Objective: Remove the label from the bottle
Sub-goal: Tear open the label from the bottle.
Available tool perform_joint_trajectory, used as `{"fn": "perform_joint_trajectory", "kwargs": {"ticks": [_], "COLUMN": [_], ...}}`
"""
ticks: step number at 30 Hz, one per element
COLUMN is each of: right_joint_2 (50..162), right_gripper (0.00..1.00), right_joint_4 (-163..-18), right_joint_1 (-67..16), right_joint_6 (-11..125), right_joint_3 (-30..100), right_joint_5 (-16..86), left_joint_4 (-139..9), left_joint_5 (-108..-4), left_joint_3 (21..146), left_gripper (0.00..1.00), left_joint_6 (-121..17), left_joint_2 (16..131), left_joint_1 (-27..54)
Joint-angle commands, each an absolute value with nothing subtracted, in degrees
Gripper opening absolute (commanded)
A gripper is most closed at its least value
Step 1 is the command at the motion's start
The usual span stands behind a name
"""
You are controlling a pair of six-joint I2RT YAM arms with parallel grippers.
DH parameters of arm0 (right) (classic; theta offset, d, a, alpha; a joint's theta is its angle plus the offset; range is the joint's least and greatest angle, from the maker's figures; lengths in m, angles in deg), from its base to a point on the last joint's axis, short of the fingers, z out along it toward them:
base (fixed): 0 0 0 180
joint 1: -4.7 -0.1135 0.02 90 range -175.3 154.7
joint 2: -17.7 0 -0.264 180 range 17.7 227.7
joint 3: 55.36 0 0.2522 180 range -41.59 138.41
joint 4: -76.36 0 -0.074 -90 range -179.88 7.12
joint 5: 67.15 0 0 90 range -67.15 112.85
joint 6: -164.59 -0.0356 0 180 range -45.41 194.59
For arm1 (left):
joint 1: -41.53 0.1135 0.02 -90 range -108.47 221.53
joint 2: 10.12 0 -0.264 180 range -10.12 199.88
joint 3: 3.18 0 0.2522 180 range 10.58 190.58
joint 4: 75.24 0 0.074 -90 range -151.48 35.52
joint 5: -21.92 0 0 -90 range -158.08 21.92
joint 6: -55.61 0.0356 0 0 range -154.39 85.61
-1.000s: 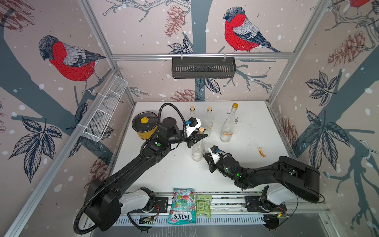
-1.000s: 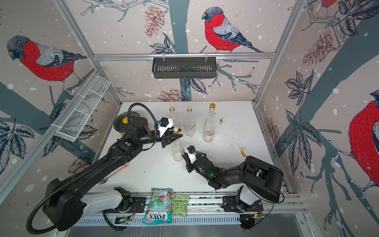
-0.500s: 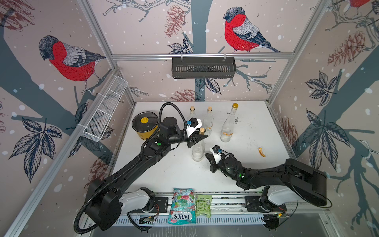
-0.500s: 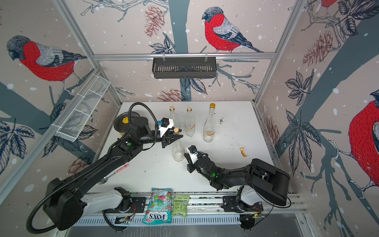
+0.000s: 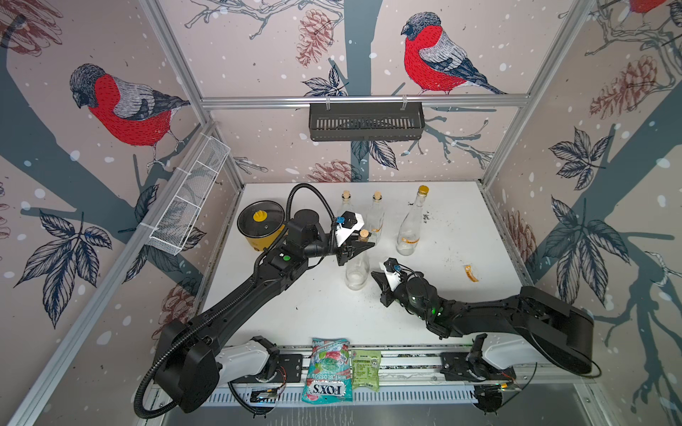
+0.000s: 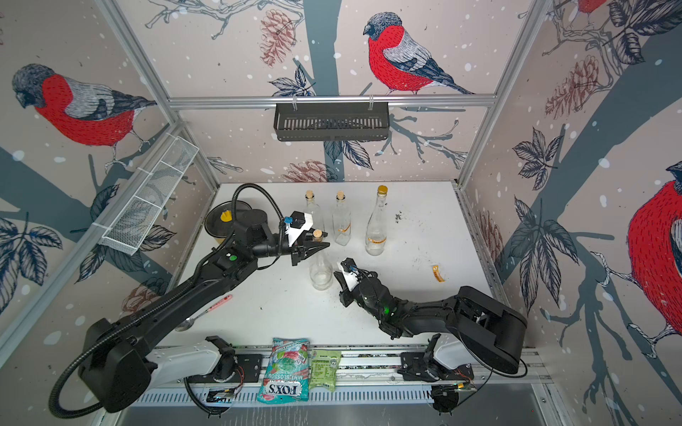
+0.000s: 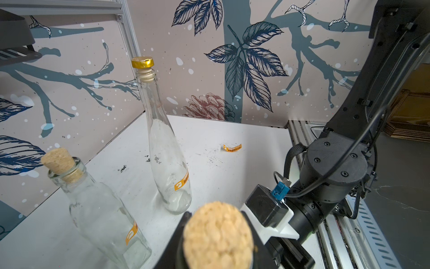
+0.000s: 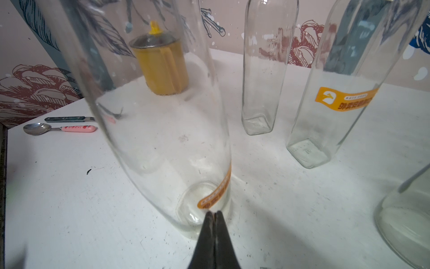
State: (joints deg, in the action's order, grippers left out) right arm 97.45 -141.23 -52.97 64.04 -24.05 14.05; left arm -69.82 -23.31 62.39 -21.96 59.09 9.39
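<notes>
Near the middle of the white worktop (image 5: 461, 221), a clear glass bottle (image 5: 357, 267) is seen standing on its base in both top views. It is closed with a cork (image 5: 364, 233). The left claw (image 5: 362, 246) is clamped around the neck just under that cork, and in the left wrist view its dark fingers (image 7: 260, 251) lie on either side of the stopper.

An orange label (image 8: 217, 189) is stuck low on the bottle's wall, close to the base. The right claw (image 8: 214, 213) is held low over the worktop, its jaws pressed together with no gap between them. The tips are a little short of the glass, near the lower end of the label. Whether any edge of the label is caught between them cannot be determined from the right wrist view.

Behind the held bottle, two corked bottles (image 5: 345, 206) (image 5: 376, 217) and a taller gold-capped bottle (image 5: 411, 225) are lined up; orange labels are visible on the gold-capped one and on one corked one. A yellow pot (image 5: 261, 228) is placed beside the left arm. A loose orange label scrap (image 5: 470, 273) lies well apart, on the robot's right. A pink-handled spoon (image 6: 205, 313) lies under the left arm. Two sweet packets (image 5: 326, 370) are placed on the front rail.
</notes>
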Motion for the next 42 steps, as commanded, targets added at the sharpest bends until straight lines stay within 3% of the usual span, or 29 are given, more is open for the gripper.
{"fn": "perform_joint_trajectory", "kwargs": {"ticks": [1, 21, 30, 36, 41, 42], "right_joint_2": [96.98, 97.00, 97.46, 98.11, 98.69, 98.77], "right_gripper": [0.02, 0.02, 0.01, 0.01, 0.01, 0.01], "right_joint_4": [-141.79, -141.46, -143.55, -144.77, -145.02, -145.13], "right_joint_1": [-52.90, -52.25, -52.31, -52.67, -53.07, -53.13], "right_joint_6": [64.20, 65.45, 66.19, 66.51, 66.67, 66.69], "right_joint_3": [-24.43, -24.37, -24.98, -25.16, -24.81, -24.68], "right_joint_5": [14.94, 16.69, 19.38, 21.07, 21.59, 21.77], "left_joint_4": [-62.27, -62.13, -62.61, -62.85, -63.48, -63.58], "left_joint_5": [-23.70, -24.28, -25.70, -25.95, -26.46, -26.63], "left_joint_3": [62.08, 62.42, 62.41, 62.34, 62.04, 61.99], "left_gripper": [0.00, 0.01, 0.39, 0.58, 0.66, 0.73], "left_joint_6": [-20.84, -21.18, -22.00, -22.48, -22.86, -22.95], "left_joint_2": [59.60, 59.74, 59.40, 59.05, 58.36, 58.23], "left_joint_1": [9.37, 9.44, 9.41, 9.37, 9.37, 9.37]}}
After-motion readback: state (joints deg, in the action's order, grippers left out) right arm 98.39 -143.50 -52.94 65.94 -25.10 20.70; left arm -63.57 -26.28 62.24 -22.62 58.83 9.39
